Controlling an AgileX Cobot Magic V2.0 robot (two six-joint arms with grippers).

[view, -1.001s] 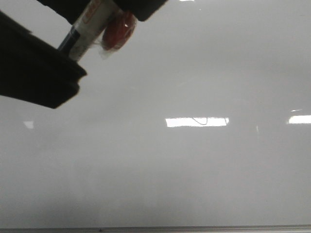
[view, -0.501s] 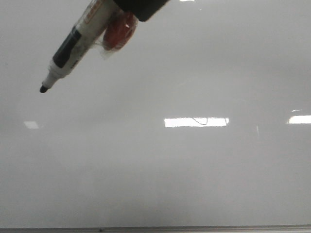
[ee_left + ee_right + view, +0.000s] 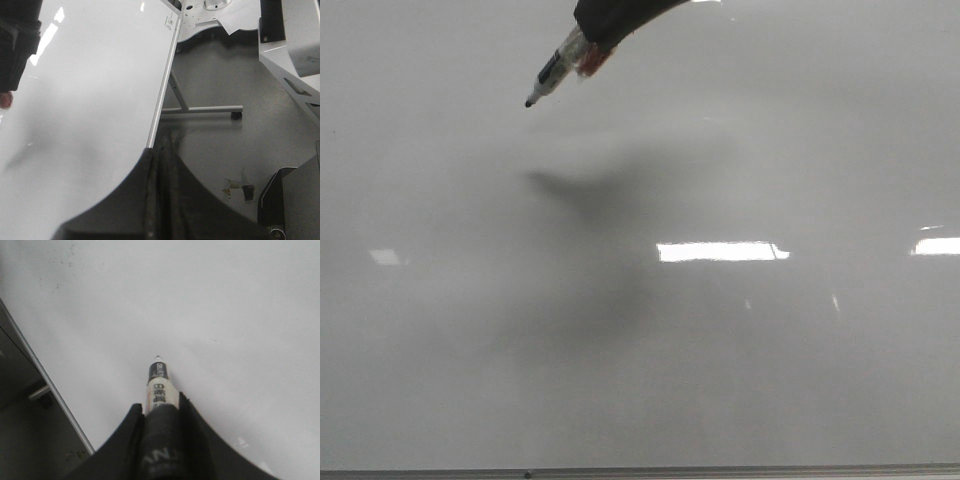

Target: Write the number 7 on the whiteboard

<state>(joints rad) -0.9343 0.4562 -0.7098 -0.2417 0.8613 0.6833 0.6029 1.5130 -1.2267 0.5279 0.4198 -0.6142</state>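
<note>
Near the whiteboard's upper edge we see our right gripper clamping a marker, tip just off the unmarked surface; left gripper pressed closed, holding nothing.

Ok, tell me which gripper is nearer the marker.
Right. The right gripper is shut on the marker, its tip pointing toward the whiteboard. The left gripper holds nothing, its jaws closed, off the whiteboard's edge, away from the marker.
</note>
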